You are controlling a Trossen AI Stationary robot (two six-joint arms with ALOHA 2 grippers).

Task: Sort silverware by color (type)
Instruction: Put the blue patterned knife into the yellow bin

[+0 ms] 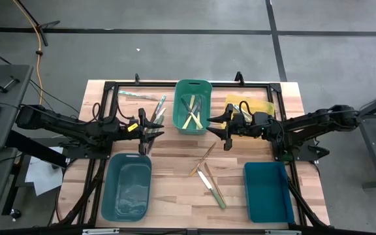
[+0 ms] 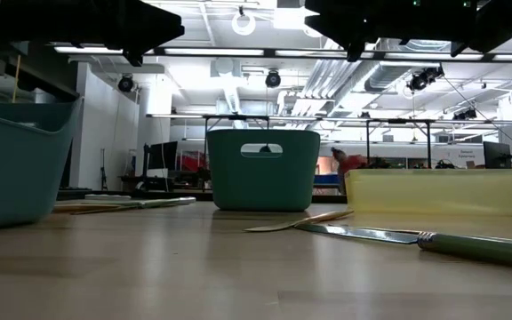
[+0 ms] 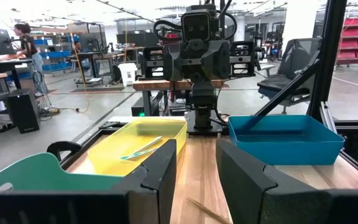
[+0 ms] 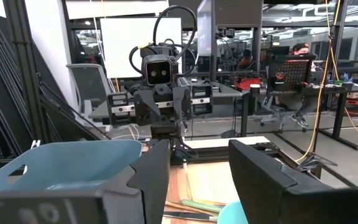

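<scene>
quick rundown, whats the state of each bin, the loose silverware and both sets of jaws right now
green bin: upright, holds several utensils
yellow bin: holds teal utensils
teal bin: looks empty
blue bin: looks empty
loose silverware: lying flat on the table between the front bins
silverware at back left: lying flat, unsorted
left gripper: raised, jaws open, empty
right gripper: raised, jaws open, empty

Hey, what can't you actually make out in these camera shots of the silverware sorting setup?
- Silverware inside the green bin: high view shows pale pieces, too small to tell knives from forks; low view, the wall hides them.
- Teal bin contents: low view, its wall hides them.
- Green-handled knife: low view, cut off by the right edge.
- Utensils beside the left gripper: high view, too small and overlapped to count.
</scene>
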